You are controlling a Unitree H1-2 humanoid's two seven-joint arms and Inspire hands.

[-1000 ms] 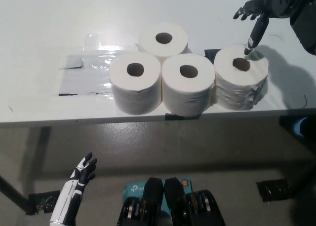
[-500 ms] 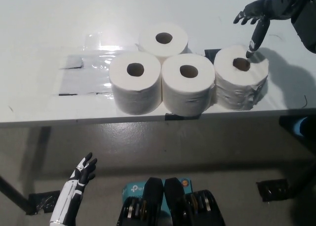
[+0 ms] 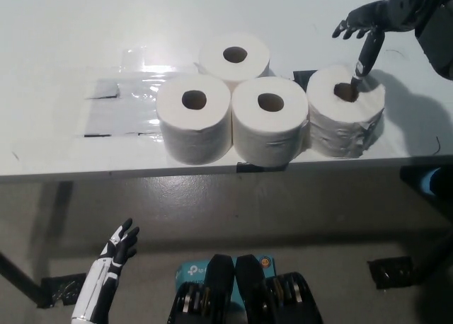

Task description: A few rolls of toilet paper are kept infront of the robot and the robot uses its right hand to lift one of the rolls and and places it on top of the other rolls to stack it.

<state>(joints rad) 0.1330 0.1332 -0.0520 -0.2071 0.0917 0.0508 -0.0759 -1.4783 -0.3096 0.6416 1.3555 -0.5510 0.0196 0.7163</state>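
The black right hand (image 3: 373, 23) hung over the rightmost toilet roll (image 3: 346, 120) near the white table's (image 3: 71, 27) front edge, fingers spread and gripping nothing (one pointed down to the roll's core hole). Three more rolls (image 3: 233, 105) stood clustered beside it. The white left hand (image 3: 120, 244) rested low, below the table, fingers apart.

right hand (image 3: 374, 21) cropped, fingertip perhaps hidden

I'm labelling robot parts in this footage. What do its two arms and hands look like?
The left hand is white with black fingers, on a white forearm with black trim. The right hand is black with small white patches, glossy, with slim jointed fingers, on a bulky black arm. No cables can be made out.
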